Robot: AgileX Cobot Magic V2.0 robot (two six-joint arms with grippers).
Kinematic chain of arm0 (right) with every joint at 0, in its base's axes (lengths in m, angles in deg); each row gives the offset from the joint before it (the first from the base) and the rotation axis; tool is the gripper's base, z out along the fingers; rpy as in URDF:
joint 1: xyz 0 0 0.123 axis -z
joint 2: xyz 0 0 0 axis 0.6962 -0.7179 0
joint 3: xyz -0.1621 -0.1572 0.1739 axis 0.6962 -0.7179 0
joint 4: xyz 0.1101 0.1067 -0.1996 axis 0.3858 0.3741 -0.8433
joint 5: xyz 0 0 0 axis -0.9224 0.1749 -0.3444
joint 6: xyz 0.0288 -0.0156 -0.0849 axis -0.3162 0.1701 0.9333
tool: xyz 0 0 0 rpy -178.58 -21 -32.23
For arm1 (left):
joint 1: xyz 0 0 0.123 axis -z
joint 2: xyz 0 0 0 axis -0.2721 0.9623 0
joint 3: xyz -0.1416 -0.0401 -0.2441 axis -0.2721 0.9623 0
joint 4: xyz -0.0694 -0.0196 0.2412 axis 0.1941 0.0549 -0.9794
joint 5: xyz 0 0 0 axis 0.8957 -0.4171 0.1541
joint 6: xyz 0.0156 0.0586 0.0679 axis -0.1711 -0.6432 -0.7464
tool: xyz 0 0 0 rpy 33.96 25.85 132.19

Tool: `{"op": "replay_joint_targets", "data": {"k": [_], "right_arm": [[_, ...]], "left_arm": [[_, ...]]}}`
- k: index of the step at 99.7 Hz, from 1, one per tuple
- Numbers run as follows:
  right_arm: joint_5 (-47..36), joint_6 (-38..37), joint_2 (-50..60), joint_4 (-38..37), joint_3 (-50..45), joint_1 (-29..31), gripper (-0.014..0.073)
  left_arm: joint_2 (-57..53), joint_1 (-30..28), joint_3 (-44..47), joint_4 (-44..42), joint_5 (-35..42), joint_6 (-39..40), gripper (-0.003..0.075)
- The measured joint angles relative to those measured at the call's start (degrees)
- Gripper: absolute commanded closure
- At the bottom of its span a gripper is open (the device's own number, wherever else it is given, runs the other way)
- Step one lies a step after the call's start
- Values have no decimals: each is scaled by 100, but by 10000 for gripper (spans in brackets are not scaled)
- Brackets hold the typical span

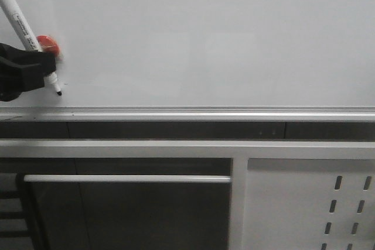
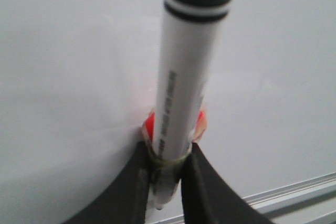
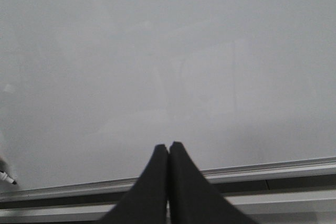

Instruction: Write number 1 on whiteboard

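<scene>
The whiteboard [image 1: 205, 33] fills the far part of the scene, a smooth pale grey-white face bounded along its near edge by a silver aluminium rail [image 1: 234, 111]. Nearer than the rail, low on the right, stands a white metal panel [image 1: 287, 203] pierced by slanted slots, and to its left a white horizontal bar [image 1: 126, 178] crosses a dark opening. At the far left edge, the left gripper [image 1: 45, 65] is clenched on a white marker [image 1: 20, 21], whose barrel leans up and to the left and ends in a black cap end; the left wrist view shows both black fingers [image 2: 202, 182] pressed to the barrel, with something red-orange [image 1: 48, 44] just behind it. The marker's black tip [image 1: 58, 92] sits at the board, low on the left, just above the rail. No pen stroke of the number 1 can be made out on the board. The right gripper [image 3: 168, 148] hangs over bare board with its fingers closed together, grasping nothing.
</scene>
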State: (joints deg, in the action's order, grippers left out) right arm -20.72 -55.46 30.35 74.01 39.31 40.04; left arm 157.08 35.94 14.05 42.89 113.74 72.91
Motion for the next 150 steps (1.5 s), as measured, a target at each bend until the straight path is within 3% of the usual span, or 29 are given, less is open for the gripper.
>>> {"op": "replay_joint_targets", "data": {"k": [19, 36, 72, 99, 130, 150], "right_arm": [[-189, 0, 0, 0, 0, 0, 673], [-141, 0, 0, 61, 11, 0, 673], [1291, 508, -215, 61, 655, 0, 673], [2335, 1643, -1209, 531, 1282, 0, 673], [3033, 2837, -2452, 1351, 1874, 0, 673], [3547, 2987, -3118, 1395, 2238, 0, 673]], "left_arm": [[0, 0, 265, -69, 0, 0, 739], [-114, 0, 408, -692, -10, 0, 739], [-550, 0, 444, -2103, 0, 24, 739], [-550, 0, 444, -2720, -26, 206, 739], [-550, 0, 81, -4114, -1326, 564, 739], [-667, 0, -418, -5481, -2197, 1692, 739]]}}
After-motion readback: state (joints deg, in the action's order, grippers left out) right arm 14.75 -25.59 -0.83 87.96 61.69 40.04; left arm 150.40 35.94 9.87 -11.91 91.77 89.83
